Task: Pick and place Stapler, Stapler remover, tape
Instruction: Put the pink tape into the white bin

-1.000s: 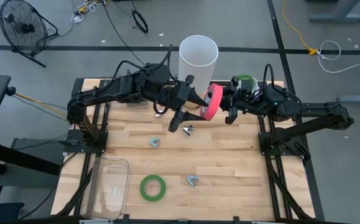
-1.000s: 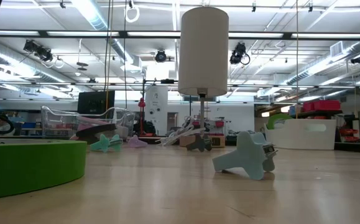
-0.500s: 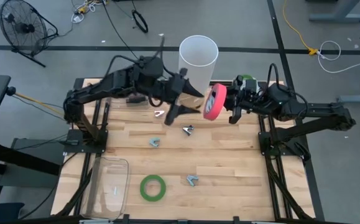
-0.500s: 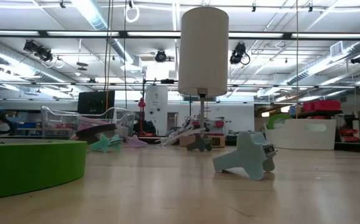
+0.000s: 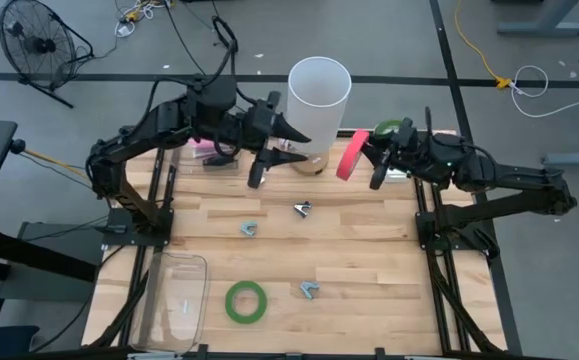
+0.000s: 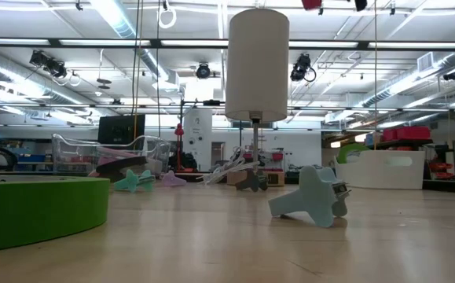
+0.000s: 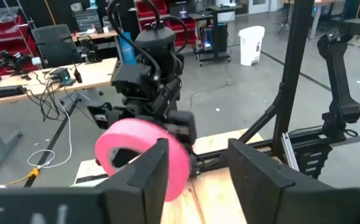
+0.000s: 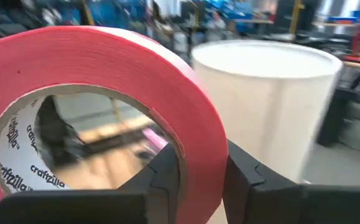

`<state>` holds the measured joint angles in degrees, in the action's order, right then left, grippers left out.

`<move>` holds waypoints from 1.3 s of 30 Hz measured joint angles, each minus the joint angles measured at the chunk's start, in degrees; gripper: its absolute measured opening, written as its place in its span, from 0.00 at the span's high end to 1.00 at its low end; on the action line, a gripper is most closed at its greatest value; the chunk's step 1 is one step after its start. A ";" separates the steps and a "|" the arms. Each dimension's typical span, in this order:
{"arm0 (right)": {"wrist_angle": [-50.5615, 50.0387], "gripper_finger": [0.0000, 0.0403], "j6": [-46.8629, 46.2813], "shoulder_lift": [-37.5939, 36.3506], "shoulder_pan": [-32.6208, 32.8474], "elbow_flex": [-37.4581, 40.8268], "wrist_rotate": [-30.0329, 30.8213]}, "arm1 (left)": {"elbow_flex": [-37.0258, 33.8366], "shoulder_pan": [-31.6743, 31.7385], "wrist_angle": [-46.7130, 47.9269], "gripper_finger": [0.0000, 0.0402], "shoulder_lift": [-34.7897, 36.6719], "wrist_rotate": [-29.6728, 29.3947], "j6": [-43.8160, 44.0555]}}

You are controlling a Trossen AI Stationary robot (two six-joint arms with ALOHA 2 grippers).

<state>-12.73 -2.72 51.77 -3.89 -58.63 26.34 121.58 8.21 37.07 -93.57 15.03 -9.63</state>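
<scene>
Two dark arms hang over the far half of the wooden counter (image 5: 369, 260), either side of the tall white cylinder (image 5: 319, 95), largest thing there and probably a lamp. The right claw (image 5: 361, 160) is clenched on the red tape (image 5: 348, 156), its fingers pinching the ring's wall so it stands on edge in the air just beside the cylinder; it is being carried away from the cylinder, to the right. The left claw (image 5: 259, 165) hovers empty on the cylinder's other side, its fingers apart with nothing between them. One green tape (image 5: 246, 301) lies flat near the front edge, next to a clear plastic bin (image 5: 174, 300). A second green ring (image 5: 393, 128) is mostly hidden behind the right arm. Three small pieces, two teal and one dark grey, likely staple removers (image 5: 309, 290), sit scattered mid-counter. Something pink (image 5: 209, 157) under the left arm is too covered to identify, and no stapler is plainly visible.
</scene>
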 joint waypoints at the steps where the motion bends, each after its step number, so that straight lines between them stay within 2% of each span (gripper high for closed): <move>1: -1.01 0.80 0.60 0.00 -0.18 0.00 0.79 | 0.00 0.04 0.49 0.62 0.18 -0.02 0.00; 9: -7.39 0.80 3.99 -0.02 -2.60 0.00 1.73 | 0.00 1.19 2.66 0.84 0.30 0.00 -0.04; 14: -7.32 0.80 4.77 0.00 -4.32 0.00 1.70 | -0.02 1.42 3.58 0.98 0.30 -0.01 -2.07; 18: -7.57 0.80 5.62 0.00 -6.10 0.00 1.11 | -0.02 1.37 3.70 0.97 0.30 -0.28 -4.57; 22: -7.58 0.80 7.69 0.00 -8.30 0.00 -0.11 | -0.02 1.38 3.72 0.95 0.28 -4.04 -4.59; 26: -7.82 0.80 8.22 0.00 -10.47 0.00 -2.17 | -0.02 1.38 3.68 0.95 0.25 -4.89 -4.57; 39: -13.83 0.80 9.85 0.00 -14.93 0.00 -0.05 | -0.04 1.38 3.52 0.95 0.25 -4.89 -4.57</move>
<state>-26.55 7.12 51.77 -18.82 -58.63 26.29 121.54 9.58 40.60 -93.32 10.13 -14.19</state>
